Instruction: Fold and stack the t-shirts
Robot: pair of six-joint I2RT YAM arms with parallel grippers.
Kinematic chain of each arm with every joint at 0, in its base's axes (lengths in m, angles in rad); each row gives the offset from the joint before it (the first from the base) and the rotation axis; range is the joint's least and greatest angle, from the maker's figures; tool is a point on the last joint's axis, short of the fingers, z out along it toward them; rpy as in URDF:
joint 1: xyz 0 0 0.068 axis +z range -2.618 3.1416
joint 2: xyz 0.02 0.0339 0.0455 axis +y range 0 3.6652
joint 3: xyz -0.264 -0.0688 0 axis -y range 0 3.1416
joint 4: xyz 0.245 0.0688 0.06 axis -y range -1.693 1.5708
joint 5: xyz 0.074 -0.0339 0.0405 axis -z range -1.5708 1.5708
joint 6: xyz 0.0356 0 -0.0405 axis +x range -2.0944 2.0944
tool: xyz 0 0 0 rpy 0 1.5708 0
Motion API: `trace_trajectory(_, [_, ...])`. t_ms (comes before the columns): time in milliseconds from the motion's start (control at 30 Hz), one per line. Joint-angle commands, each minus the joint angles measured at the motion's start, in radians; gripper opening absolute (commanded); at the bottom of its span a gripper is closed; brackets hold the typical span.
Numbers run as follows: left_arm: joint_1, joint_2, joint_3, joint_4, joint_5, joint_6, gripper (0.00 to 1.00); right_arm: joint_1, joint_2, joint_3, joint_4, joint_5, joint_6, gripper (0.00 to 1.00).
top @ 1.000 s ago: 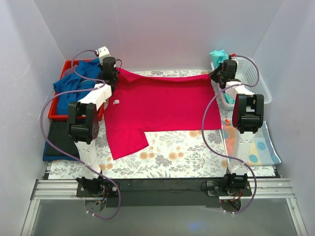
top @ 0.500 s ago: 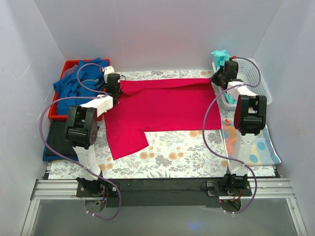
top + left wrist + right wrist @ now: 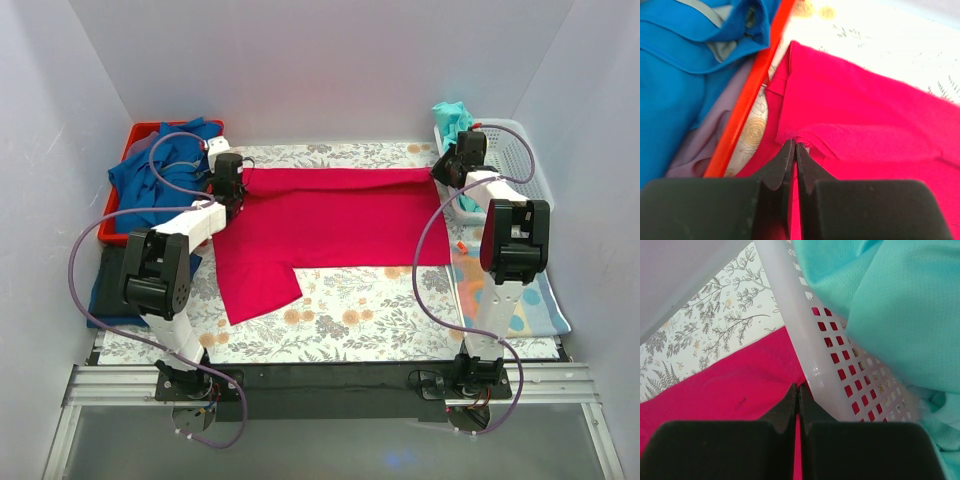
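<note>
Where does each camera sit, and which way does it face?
Top external: above and behind the robot, looking down on the table; left arm and right arm show, crimson-pink t-shirt between them.
Left wrist: faces past its shut left gripper to the shirt's edge beside the red bin.
Right wrist: faces past its shut right gripper to the shirt beside the white basket with the teal t-shirt.
Shared: all three see that shirt.
</note>
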Motion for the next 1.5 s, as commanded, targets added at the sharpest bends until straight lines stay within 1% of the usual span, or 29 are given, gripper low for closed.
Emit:
trace_trajectory(0, [-0.001, -0.09, -0.011, 0.001, -0.046, 0.008, 0.0, -0.02, -0.051, -0.021, -0.045, 0.075, -0.023, 0.01])
trace_trajectory(167, [-0.001, -0.118, -0.031, -0.001, -0.034, 0.01, 0.0, -0.02, -0.065, -0.017, -0.054, 0.089, -0.036, 0.01])
trace_trajectory(467, [-0.001, -0.171, -0.123, -0.044, -0.008, -0.029, 0.0, -0.02, -0.094, -0.083, -0.076, 0.126, -0.033, 0.01])
trace_trajectory(600, [-0.001, -0.179, -0.157, -0.051, 0.003, -0.032, 0.0, -0.02, -0.087, -0.075, -0.121, 0.131, -0.034, 0.01])
trace_trajectory(633, [-0.001, -0.173, -0.16, -0.079, -0.002, -0.035, 0.02, -0.02, -0.084, -0.072, -0.132, 0.131, -0.033, 0.03])
trace_trajectory(667, [-0.001, -0.17, -0.165, -0.086, -0.008, -0.041, 0.08, -0.02, -0.082, -0.064, -0.146, 0.131, -0.031, 0.11])
trace_trajectory(700, [-0.001, -0.168, -0.169, -0.09, -0.016, -0.044, 0.13, -0.017, -0.081, -0.063, -0.157, 0.135, -0.03, 0.25])
trace_trajectory(733, [-0.002, -0.17, -0.171, -0.09, -0.019, -0.046, 0.19, -0.014, -0.085, -0.064, -0.174, 0.152, -0.028, 0.32])
trace_trajectory(767, [-0.002, -0.171, -0.171, -0.09, -0.025, -0.046, 0.31, -0.012, -0.09, -0.069, -0.177, 0.164, -0.03, 0.37])
trace_trajectory(800, [-0.001, -0.171, -0.166, -0.091, -0.033, -0.047, 0.35, -0.005, -0.108, -0.075, -0.18, 0.178, -0.028, 0.45])
trace_trajectory(833, [-0.001, -0.173, -0.165, -0.091, -0.039, -0.044, 0.4, -0.001, -0.114, -0.08, -0.18, 0.207, -0.031, 0.5])
trace_trajectory(900, [-0.001, -0.174, -0.159, -0.096, -0.046, -0.046, 0.43, 0.005, -0.133, -0.083, -0.181, 0.23, -0.042, 0.54])
trace_trajectory(967, [-0.002, -0.176, -0.151, -0.099, -0.045, -0.046, 0.43, 0.005, -0.137, -0.074, -0.181, 0.238, -0.059, 0.54])
trace_trajectory(1000, [-0.001, -0.176, -0.146, -0.097, -0.043, -0.047, 0.43, 0.041, -0.134, -0.058, -0.181, 0.233, -0.071, 0.54])
trace_trajectory(1067, [-0.002, -0.174, -0.137, -0.099, -0.036, -0.046, 0.43, 0.064, -0.124, -0.032, -0.183, 0.223, -0.114, 0.53])
trace_trajectory(1167, [-0.002, -0.17, -0.123, -0.102, -0.013, -0.046, 0.43, 0.14, -0.087, 0.025, -0.184, 0.189, -0.167, 0.52])
trace_trajectory(1200, [-0.002, -0.173, -0.12, -0.103, 0.001, -0.047, 0.43, 0.19, -0.059, 0.044, -0.2, 0.187, -0.195, 0.52])
trace_trajectory(1300, [-0.007, -0.177, -0.116, -0.11, 0.096, -0.061, 0.43, 0.277, -0.006, 0.107, -0.218, 0.166, -0.203, 0.51])
trace_trajectory(1333, [-0.016, -0.179, -0.116, -0.11, 0.125, -0.062, 0.41, 0.293, 0.008, 0.127, -0.218, 0.135, -0.195, 0.51])
trace_trajectory(1367, [-0.02, -0.177, -0.114, -0.107, 0.197, -0.067, 0.4, 0.307, 0.021, 0.135, -0.22, 0.114, -0.183, 0.51])
trace_trajectory(1467, [-0.074, -0.165, -0.119, -0.091, 0.249, -0.055, 0.39, 0.348, 0.077, 0.184, -0.22, 0.013, -0.157, 0.5])
